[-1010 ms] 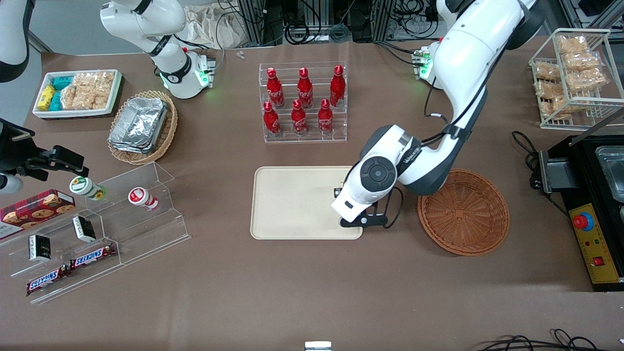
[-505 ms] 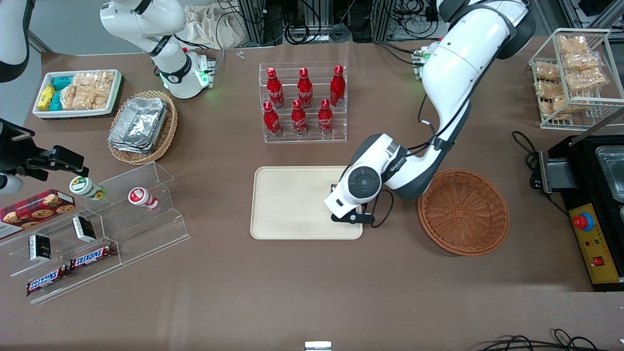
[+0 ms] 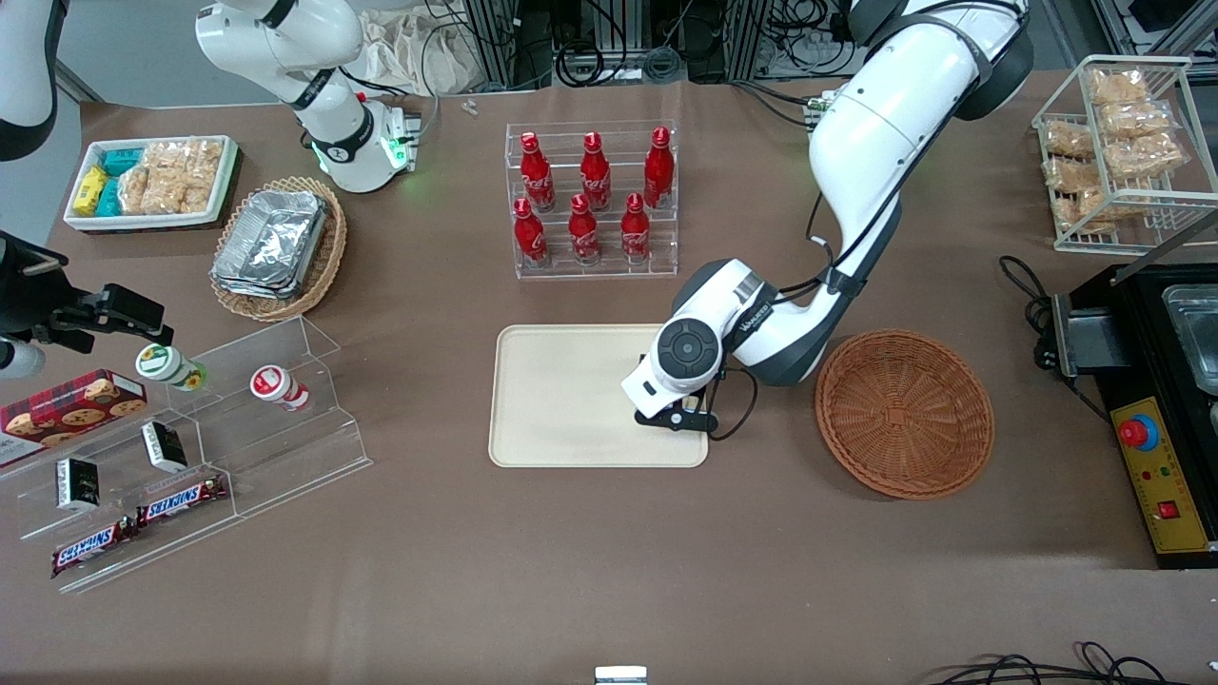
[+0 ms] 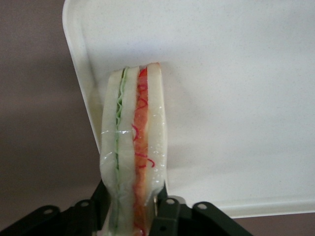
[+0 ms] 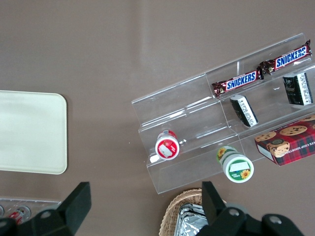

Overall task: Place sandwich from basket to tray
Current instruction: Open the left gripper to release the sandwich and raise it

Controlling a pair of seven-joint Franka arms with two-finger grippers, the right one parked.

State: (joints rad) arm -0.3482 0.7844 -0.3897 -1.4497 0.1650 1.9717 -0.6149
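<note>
The claw was opening around the sandwich, its fingers beside the two bread faces, and the wedge stood cut edge outward, filling layers showing. It stood on the tray, at the end nearest the basket, which lay bare on the worktop just beside the tray. From the wrist view the sandwich stood just inside the tray's rim. Holding it by the flat faces probably kept the filling together; finishing the release and backing away appeared to be what remained
</note>
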